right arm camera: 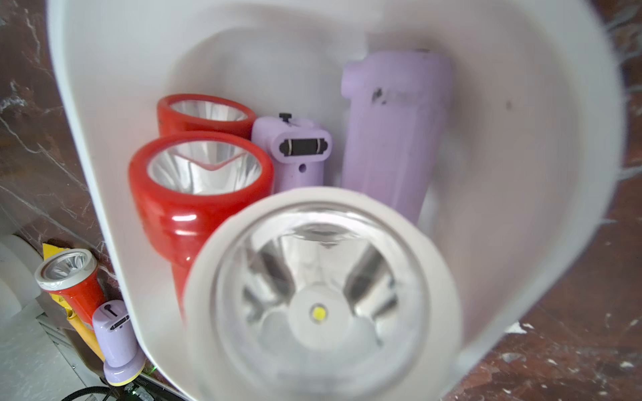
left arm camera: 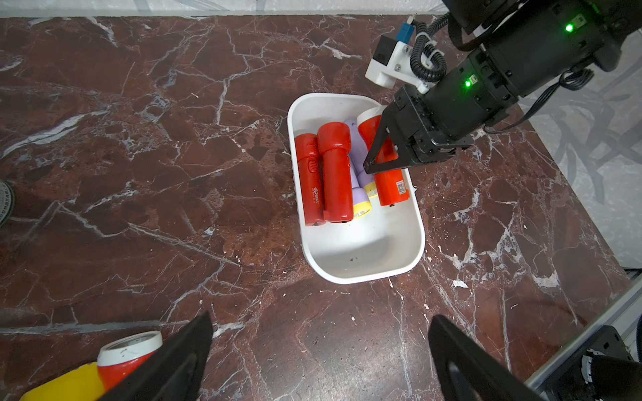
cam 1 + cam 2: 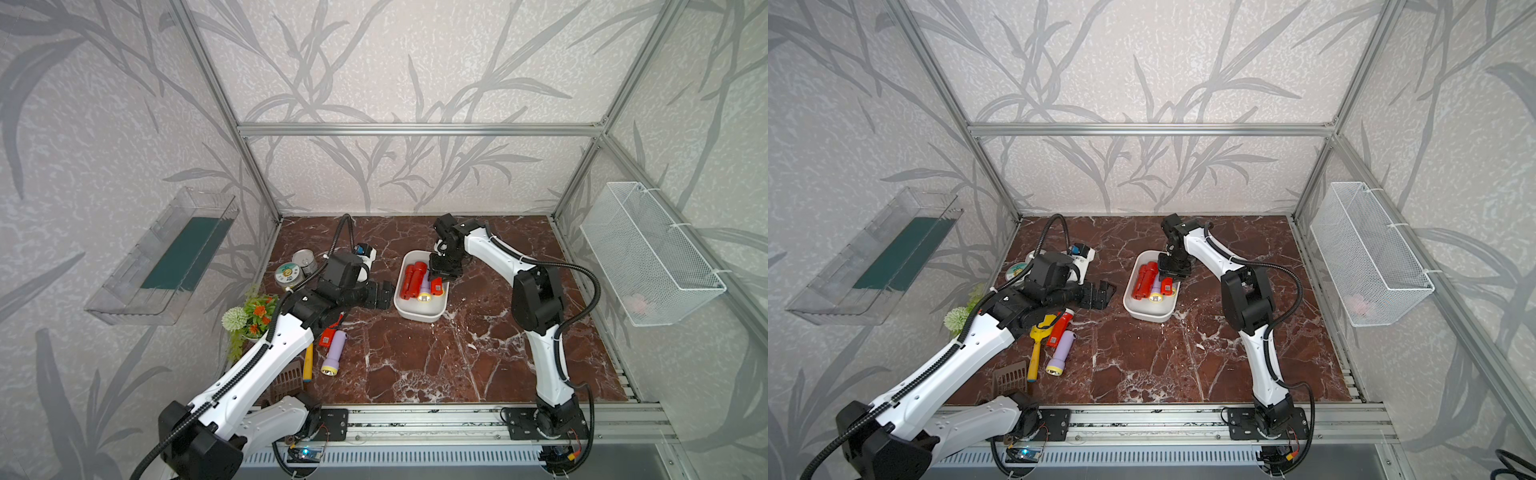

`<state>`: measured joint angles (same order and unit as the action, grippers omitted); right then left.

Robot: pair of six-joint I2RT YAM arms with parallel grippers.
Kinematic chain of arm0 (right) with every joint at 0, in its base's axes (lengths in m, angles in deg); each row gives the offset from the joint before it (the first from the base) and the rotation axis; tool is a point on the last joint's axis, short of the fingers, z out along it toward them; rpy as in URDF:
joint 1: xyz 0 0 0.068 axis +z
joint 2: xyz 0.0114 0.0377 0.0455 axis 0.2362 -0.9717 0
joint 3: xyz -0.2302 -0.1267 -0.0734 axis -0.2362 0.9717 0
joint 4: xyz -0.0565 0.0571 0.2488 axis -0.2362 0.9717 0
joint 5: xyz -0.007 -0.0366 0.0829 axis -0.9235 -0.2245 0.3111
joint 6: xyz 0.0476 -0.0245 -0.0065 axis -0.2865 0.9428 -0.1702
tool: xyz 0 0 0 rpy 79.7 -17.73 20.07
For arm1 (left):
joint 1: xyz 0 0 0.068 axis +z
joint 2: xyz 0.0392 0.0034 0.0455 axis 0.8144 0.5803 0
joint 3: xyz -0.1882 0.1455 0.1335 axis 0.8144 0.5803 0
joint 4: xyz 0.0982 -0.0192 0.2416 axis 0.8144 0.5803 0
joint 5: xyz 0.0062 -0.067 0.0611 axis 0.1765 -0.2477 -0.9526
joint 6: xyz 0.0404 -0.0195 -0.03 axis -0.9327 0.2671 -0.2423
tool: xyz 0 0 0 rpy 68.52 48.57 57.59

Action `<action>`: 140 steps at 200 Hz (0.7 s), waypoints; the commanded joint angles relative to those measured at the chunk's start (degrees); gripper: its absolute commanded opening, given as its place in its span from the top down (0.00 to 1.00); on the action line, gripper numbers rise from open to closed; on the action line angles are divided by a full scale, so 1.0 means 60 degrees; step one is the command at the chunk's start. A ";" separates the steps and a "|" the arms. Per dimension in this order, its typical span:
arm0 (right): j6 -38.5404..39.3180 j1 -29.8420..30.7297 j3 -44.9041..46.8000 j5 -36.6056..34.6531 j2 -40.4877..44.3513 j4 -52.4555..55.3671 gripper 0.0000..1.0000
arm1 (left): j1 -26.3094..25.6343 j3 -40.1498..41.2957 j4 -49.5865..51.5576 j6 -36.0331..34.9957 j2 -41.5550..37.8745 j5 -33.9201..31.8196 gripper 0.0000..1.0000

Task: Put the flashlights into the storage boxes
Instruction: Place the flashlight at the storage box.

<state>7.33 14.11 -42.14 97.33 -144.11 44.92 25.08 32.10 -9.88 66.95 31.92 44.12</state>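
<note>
You have red flashlights (image 2: 333, 173) and lavender flashlights (image 2: 355, 149) with yellow heads in your white tub (image 2: 361, 267); the tabletop (image 2: 139, 173) is dark red marble, white-veined; walls (image 3: 374, 62) grey, leaf-patterned.

arms (image 3: 266, 361) wht shells | blk joints | blk ribbed cables (image 3: 598, 291) | grn LEDs (image 2: 468, 83)

Left arm (image 3: 286, 332) hides half the loose red flashlight (image 3: 327, 338); spatula (image 3: 308, 362) too.

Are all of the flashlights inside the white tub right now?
No, a red flashlight and a lavender flashlight lie on the marble table outside the white tub.
</note>
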 commanded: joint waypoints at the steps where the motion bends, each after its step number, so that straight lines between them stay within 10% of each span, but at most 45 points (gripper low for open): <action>1: -0.0046 0.0081 -0.0280 0.0062 -0.0106 0.0216 0.62 | 0.0074 0.0112 0.0242 -0.0053 -0.0174 -0.0068 0.01; 140: 0.0616 0.0103 0.0269 -0.0595 0.1391 0.0803 0.39 | 0.0195 0.0307 0.0106 0.0103 0.0091 0.0020 0.01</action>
<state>9.12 14.48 -42.14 94.60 -142.41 46.87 25.95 32.45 -9.29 66.90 31.99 44.40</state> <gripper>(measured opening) 0.604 0.992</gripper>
